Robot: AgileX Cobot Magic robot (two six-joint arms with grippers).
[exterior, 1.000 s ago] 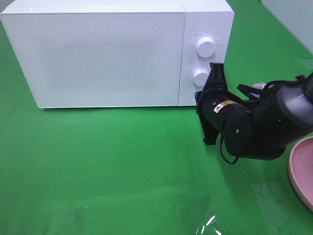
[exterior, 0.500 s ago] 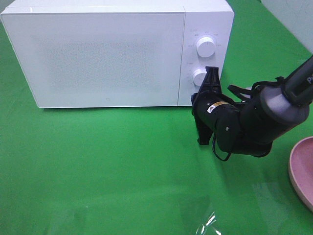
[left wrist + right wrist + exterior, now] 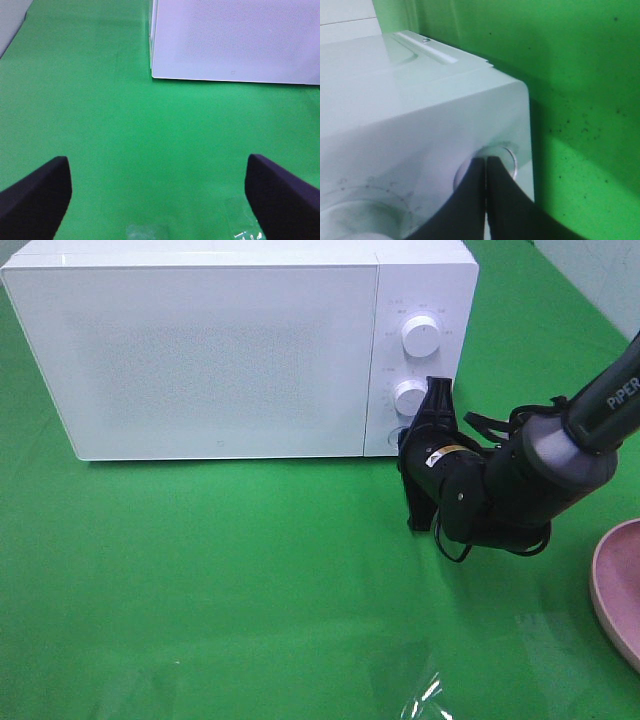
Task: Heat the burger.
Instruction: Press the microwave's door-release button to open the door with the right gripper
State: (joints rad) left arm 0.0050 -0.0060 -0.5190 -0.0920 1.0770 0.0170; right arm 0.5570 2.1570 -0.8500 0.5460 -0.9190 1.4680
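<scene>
A white microwave [image 3: 220, 350] stood on a green cloth [image 3: 250, 580], its door [image 3: 200, 355] closed. The burger appeared in no view, so its place could not be told. To the right of the door was a control panel with two round dials, one [image 3: 421, 335] above the other [image 3: 410, 397], and a round button [image 3: 507, 155] near the panel's lower corner.

The right gripper [image 3: 485, 165] reached in from the right. Its two black fingers [image 3: 470, 200] were pressed together with nothing between them, and their tips sat against the button.

The left gripper [image 3: 156, 160] was seen only from its own wrist camera. Its fingers [image 3: 40, 195] were spread wide over bare cloth, well short of the microwave's front, holding nothing.

The edge of a pink plate [image 3: 615, 590] showed at the far right of the high view.
</scene>
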